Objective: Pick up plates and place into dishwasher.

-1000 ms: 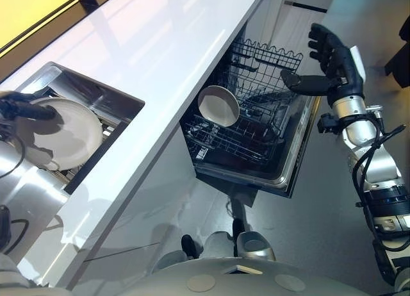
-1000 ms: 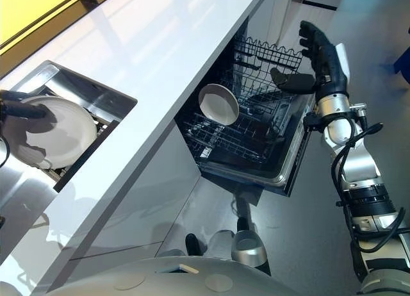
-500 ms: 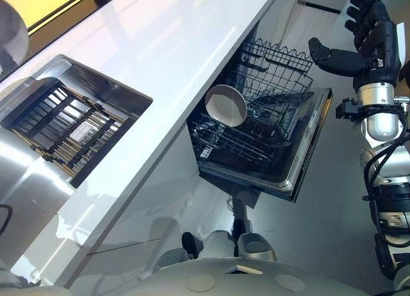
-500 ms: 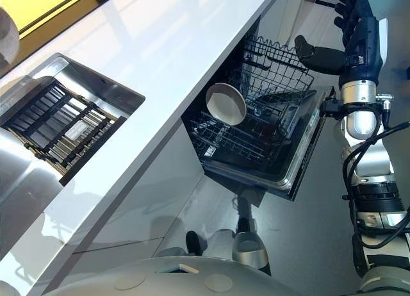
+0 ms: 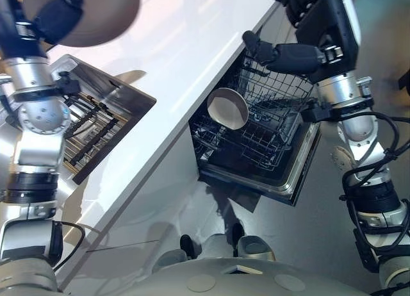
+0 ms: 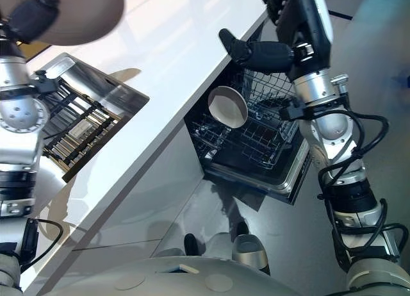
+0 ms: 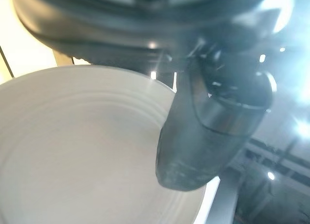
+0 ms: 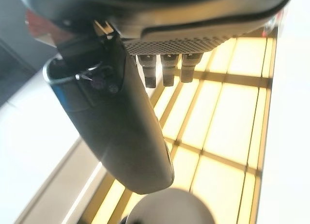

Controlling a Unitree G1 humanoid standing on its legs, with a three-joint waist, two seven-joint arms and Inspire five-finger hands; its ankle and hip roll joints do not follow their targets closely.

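Note:
My left hand [image 5: 54, 17] is raised high over the sink and is shut on a white plate [image 5: 102, 17]. In the left wrist view its thumb [image 7: 213, 122] presses on the plate's [image 7: 72, 151] face. A second white plate [image 5: 227, 108] stands on edge in the lower rack [image 5: 256, 142] of the open dishwasher. My right hand [image 5: 320, 20] hovers above the dishwasher's upper rack at the counter's edge. It is open, with the thumb [image 8: 121, 117] stretched out and nothing in it.
The white counter [image 5: 179, 52] runs diagonally between the sink [image 5: 125, 91] and the dishwasher. A dark slatted rack [image 5: 93, 126] lies in the sink. The dishwasher door [image 5: 301, 174] hangs open over the grey floor.
My left hand has lifted the plate out of the sink and up to the top left. My right hand has swung left, over the dishwasher's upper rack.

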